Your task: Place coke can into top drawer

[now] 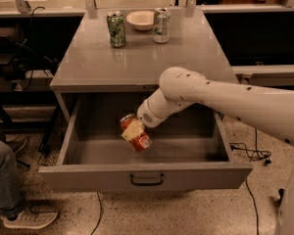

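Observation:
The coke can [137,137] is red-orange with a silver top, tilted, and inside the open top drawer [147,176] just above its floor, left of centre. My gripper [133,130] is opening around the coke can, with a pale fingertip [131,130] across its side. My white arm reaches in from the right over the drawer. The drawer is pulled far out, with a small dark handle [147,180] on its grey front panel.
On the grey cabinet top [147,58] stand a green can [116,29], a white bowl [141,19] and a silver-white can [161,25] at the back. A person's leg and shoe [19,214] are at the lower left. Cables lie on the floor at right.

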### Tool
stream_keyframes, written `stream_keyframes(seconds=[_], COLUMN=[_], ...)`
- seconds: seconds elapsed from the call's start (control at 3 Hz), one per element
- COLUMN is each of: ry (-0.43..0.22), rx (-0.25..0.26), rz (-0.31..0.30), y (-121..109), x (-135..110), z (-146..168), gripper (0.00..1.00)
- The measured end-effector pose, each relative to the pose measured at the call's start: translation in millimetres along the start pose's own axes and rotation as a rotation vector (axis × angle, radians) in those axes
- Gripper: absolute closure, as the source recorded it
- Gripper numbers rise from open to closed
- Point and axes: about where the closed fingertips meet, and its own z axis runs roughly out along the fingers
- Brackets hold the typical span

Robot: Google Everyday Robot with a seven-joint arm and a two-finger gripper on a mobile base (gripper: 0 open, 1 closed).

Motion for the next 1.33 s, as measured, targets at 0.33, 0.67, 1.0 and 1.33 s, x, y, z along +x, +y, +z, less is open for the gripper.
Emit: stream_keyframes(seconds=[0.33, 0.67, 1.0, 1.33], ry=[0.001, 0.002, -0.013, -0.068], rx=[-0.003, -0.003, 0.020, 0.060], rz=[-0.001, 0.001, 0.032, 0.093], y=[1, 1, -2, -10], x=[-1, 0, 11, 25], z=[4, 4, -13, -49], gripper=[0.05, 0.00, 0.00, 0.00])
